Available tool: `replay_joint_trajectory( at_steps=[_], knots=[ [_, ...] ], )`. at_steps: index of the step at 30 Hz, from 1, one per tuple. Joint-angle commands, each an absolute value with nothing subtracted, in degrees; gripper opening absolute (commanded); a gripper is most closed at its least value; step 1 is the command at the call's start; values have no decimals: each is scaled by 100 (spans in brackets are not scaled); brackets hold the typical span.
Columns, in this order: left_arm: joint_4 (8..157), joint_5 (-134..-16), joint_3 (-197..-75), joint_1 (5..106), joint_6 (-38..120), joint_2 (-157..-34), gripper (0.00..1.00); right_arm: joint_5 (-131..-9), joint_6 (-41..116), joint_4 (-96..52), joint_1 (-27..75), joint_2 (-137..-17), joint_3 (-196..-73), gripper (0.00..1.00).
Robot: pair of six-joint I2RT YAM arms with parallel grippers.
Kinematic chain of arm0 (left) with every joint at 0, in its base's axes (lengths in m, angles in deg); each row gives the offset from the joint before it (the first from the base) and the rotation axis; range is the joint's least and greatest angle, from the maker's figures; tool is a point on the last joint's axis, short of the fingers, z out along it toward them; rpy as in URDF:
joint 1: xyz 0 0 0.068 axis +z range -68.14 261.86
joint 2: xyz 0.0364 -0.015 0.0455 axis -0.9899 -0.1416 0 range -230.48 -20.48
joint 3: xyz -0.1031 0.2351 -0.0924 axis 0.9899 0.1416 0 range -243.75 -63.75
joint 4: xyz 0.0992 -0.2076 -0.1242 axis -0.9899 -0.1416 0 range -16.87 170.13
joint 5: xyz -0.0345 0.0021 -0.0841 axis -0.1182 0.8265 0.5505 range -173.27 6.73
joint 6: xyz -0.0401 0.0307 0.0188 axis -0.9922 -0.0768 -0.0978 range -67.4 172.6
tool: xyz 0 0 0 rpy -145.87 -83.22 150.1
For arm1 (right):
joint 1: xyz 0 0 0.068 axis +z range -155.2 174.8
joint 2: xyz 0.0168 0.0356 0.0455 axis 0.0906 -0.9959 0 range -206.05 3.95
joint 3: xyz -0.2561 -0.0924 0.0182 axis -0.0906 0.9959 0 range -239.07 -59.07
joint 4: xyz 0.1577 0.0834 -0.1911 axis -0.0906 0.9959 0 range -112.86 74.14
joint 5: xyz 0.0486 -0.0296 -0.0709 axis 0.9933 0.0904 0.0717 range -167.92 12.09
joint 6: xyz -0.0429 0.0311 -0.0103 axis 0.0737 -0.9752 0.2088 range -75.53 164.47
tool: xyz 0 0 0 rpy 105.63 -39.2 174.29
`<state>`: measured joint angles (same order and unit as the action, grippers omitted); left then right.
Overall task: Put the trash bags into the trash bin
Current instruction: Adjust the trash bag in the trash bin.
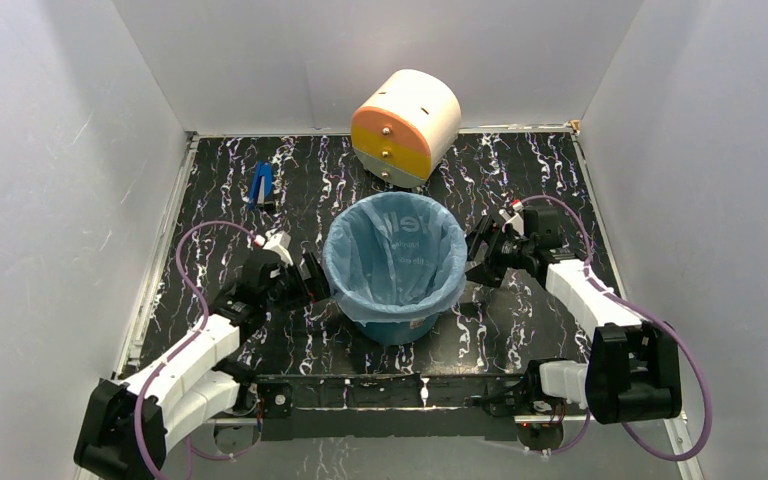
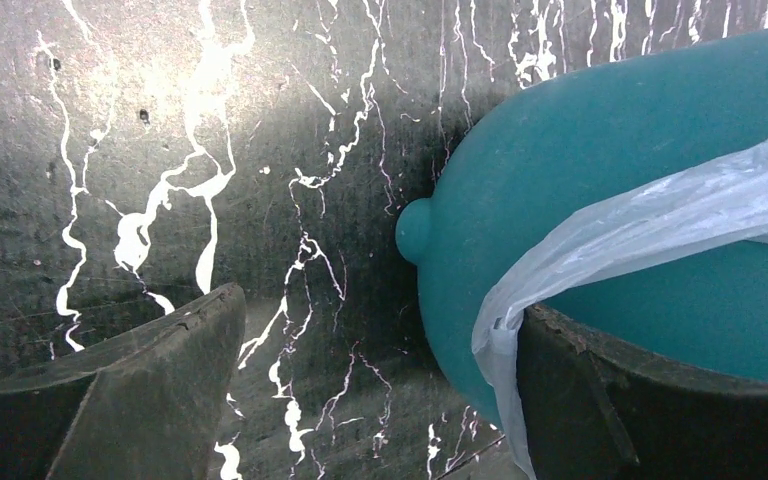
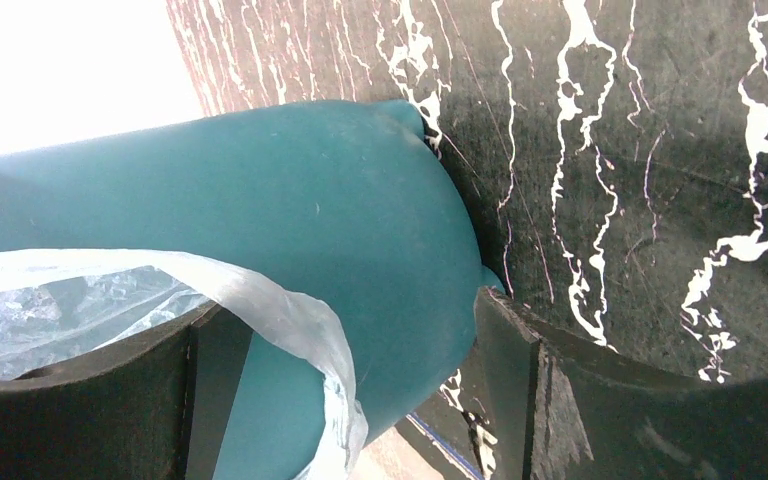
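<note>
Bag [image 1: 397, 255] lines the bin [image 1: 400, 325], which stands mid-table [image 1: 520, 180], toward the near edge. The bag's hem is folded out over the rim. Left gripper [image 1: 312, 278] sits at the bin's left wall and right gripper [image 1: 479, 262] at its right wall. Both have jaws apart and clamp nothing. In each wrist view the hem hangs past the tip of the finger nearest the bin. We judge the task to be at its finishing stage. The next move likely calls for drawing both arms clear without snagging the thin film.
</note>
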<state>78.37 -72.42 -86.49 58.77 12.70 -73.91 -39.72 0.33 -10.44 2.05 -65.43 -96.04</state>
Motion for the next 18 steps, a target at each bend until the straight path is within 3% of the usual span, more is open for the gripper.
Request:
replay_joint_trajectory(
  at_steps=[1, 8, 18],
  knots=[
    [8272, -7186, -8529, 5875, 1011, -7073, 93, -3821, 278, -974, 193, -6666, -10036, 90],
    [7806, -7279, -8917, 5881, 1338, -7170, 94, -4207, 317, -616, 196, -6263, -9644, 90],
    [6994, -7530, -9196, 5879, 1695, -7262, 95, -6219, 297, 229, 192, -4797, -10143, 91]
  ],
)
